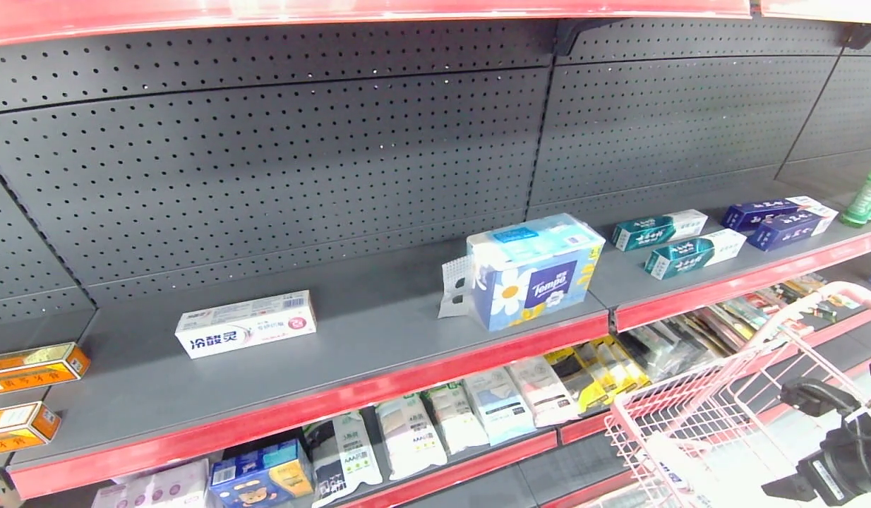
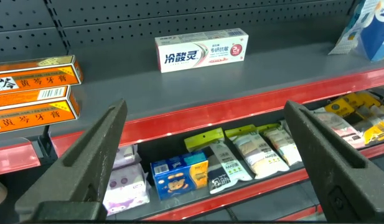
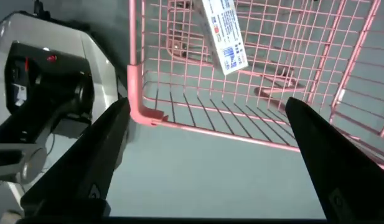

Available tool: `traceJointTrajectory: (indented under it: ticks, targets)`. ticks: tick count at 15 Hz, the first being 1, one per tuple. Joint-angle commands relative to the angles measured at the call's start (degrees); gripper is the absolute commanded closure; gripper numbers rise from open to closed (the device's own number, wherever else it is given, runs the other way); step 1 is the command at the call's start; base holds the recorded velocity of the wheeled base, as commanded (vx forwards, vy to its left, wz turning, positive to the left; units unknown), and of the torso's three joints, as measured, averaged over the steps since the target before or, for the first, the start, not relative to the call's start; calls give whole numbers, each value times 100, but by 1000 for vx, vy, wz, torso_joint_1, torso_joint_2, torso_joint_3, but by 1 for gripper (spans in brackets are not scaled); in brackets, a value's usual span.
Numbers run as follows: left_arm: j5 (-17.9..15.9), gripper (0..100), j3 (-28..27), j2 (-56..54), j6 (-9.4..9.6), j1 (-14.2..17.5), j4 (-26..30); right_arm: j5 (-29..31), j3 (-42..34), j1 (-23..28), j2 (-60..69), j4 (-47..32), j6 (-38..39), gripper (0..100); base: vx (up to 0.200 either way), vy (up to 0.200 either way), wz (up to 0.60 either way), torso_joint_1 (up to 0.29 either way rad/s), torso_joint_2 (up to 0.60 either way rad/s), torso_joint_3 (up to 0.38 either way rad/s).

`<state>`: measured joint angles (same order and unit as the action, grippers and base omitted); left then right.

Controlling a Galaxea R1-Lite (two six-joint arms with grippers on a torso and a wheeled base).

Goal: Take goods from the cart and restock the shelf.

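- Shelf point(image 1: 379, 317): you have it part-stocked, with a white toothpaste box point(image 1: 245, 323) toward its left end, a tissue pack point(image 1: 531, 271) at its right end and bare board between.
- Cart point(image 3: 134, 74): one white-and-blue box point(image 3: 223, 34) lies inside, yours to fetch.
- Your left hand point(image 2: 205, 109): released, empty, facing the shelf's front edge.
- Your right hand point(image 3: 208, 106): released, empty, near the cart's rim.
- Print: characters, logos and barcodes are legible; not transcribed.

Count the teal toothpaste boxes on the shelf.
2. One teal box lies toward the back, right of the tissue pack; the second teal box lies nearer the front. None seems hidden.
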<state>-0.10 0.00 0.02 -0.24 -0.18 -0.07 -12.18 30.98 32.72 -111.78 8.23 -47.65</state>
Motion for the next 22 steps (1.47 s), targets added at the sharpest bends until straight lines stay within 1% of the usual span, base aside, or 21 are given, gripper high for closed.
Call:
traceJointTrajectory:
  ticks: [1,2,3,8,10,13,15,16,18,22]
  targets:
    - [1,0,0,6,-2,1,-1,5,-4,226,-477,205,-341,0,0,0,0,0,0,0]
    - [-8,0,0,6,-2,1,-1,5,-57,209,-556,355,-368,0,0,0,0,0,0,0]
    - [1,0,0,6,-2,1,-1,5,-74,85,-635,452,-376,0,0,0,0,0,0,0]
    - [1,0,0,-2,-2,1,-1,-13,-109,-152,-749,452,-368,0,0,0,0,-102,229,114]
    - [1,0,0,6,-2,1,-1,-13,-180,-99,-784,460,-368,0,0,0,0,-119,281,151]
    - [1,0,0,6,-2,1,-1,-13,-171,129,-776,575,-368,0,0,0,0,-157,331,175]
    - [1,0,0,6,-2,1,-1,-13,-127,393,-749,1005,-376,0,0,0,0,-159,334,181]
    - [1,0,0,6,-2,1,-1,-13,-101,428,-740,1181,-376,0,0,0,0,-149,344,178]
    - [1,0,0,6,-2,1,-1,-13,14,411,-749,1383,-376,0,0,0,0,-58,146,66]
    - [1,0,0,6,-2,1,-1,-13,260,323,-907,1401,-631,0,0,0,0,0,0,0]
